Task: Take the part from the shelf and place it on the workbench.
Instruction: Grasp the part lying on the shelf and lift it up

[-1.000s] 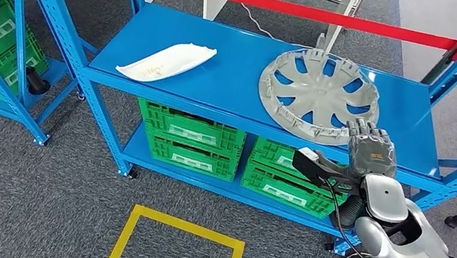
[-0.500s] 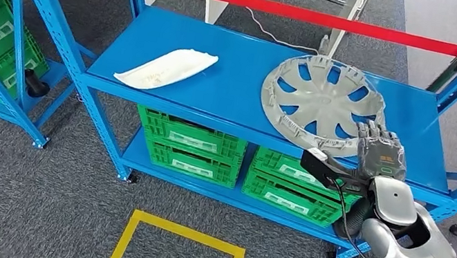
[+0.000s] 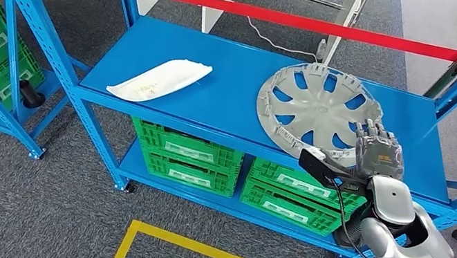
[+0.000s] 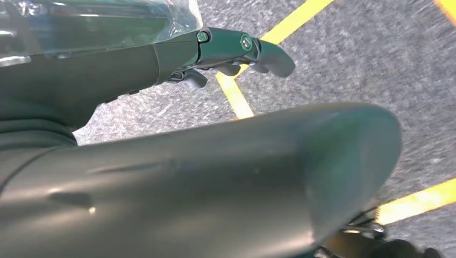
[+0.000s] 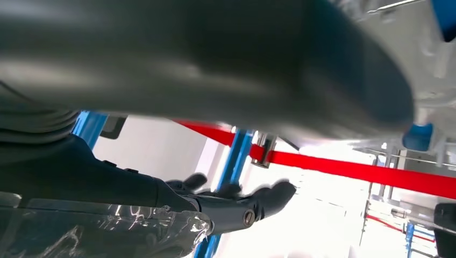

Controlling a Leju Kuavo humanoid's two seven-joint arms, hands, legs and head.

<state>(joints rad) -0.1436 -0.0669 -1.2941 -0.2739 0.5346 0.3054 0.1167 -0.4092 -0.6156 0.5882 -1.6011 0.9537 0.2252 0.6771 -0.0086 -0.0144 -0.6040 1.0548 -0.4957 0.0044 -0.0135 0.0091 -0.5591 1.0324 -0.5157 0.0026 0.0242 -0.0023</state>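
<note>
While no writing is legible, the right robot hand, fingers spread, overlaps the hubcap.

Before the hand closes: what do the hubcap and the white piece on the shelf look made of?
The hubcap looks like moulded plastic with a matte silver-grey finish: thin spokes, cut-out openings and small clip tabs around its rim. The white piece seems thin moulded plastic too, smooth and slightly glossy, with curved edges. The shelf under them appears to be blue-painted metal.
</note>
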